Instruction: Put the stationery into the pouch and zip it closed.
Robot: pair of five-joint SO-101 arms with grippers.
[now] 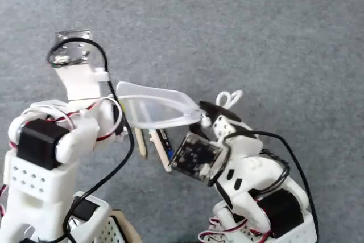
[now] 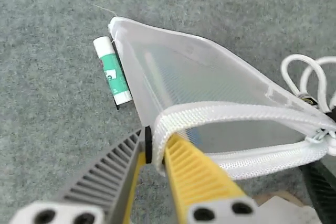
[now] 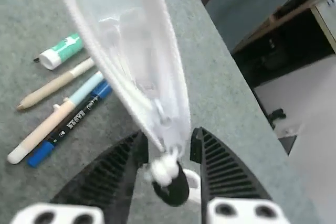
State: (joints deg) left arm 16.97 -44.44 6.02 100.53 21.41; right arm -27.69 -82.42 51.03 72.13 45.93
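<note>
Seen from the high view, a translucent white mesh pouch with a white zip hangs above the grey felt-covered table, between the left arm and the right arm. Its long axis runs across the table from one arm to the other, with the zip end toward the right arm, where a looped white cord sticks out. Slim pens poke out from under the pouch's near edge, their long axes crossing its own. In the left wrist view, the left gripper has one grey and one yellow finger pressed together on the zip tape at one side of the pouch's mouth. The mouth gapes open, and its two zip tapes meet at the far end beside the cord. A green-and-white glue stick lies on the felt just past the pouch's closed short end, parallel to that edge. In the right wrist view, the right gripper has black fingers on either side of the pouch's bunched zip end, and the fabric fills the gap between them. The pouch stretches straight away from this gripper. Beside it on the felt lie the glue stick, a beige pencil, a cream pen with a pale blue end and a blue marker, roughly parallel to one another.
</note>
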